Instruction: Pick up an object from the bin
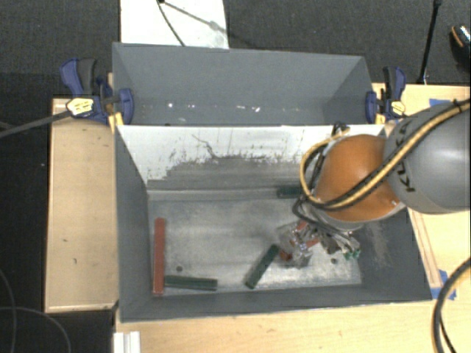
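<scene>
My gripper hangs low over the bin's floor at the right, below the orange cover. A dark green stick lies slanted just left of it, its upper end close to the fingertips. Another dark green piece lies along the back wall, partly hidden by the cover. Whether anything is between the fingers cannot be made out.
A red stick lies lengthwise by the left wall, with a dark green stick across its near end. The arm and its cables cover the bin's right side.
</scene>
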`<state>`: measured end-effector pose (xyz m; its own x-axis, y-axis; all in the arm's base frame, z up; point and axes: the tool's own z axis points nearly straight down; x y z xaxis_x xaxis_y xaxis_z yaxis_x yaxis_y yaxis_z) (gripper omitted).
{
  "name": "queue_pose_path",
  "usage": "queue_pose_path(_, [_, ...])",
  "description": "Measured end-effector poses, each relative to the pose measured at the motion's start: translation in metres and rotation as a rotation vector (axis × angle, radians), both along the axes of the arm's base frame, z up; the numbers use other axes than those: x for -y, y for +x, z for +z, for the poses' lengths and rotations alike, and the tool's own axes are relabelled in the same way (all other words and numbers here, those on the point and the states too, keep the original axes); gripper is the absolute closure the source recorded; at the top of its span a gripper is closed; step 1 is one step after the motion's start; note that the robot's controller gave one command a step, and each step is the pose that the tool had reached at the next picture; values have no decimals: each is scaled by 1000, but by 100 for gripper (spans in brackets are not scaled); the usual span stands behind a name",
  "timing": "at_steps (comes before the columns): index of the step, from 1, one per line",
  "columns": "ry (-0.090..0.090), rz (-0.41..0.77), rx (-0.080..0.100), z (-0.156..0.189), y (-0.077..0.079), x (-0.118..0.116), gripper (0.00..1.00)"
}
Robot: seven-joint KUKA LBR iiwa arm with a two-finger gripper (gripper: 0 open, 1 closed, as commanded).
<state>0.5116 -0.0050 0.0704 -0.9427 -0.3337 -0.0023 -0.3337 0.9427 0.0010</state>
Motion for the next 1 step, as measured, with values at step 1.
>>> queue_pose_path(1, [-1, 39, 10, 144, 28, -34, 100])
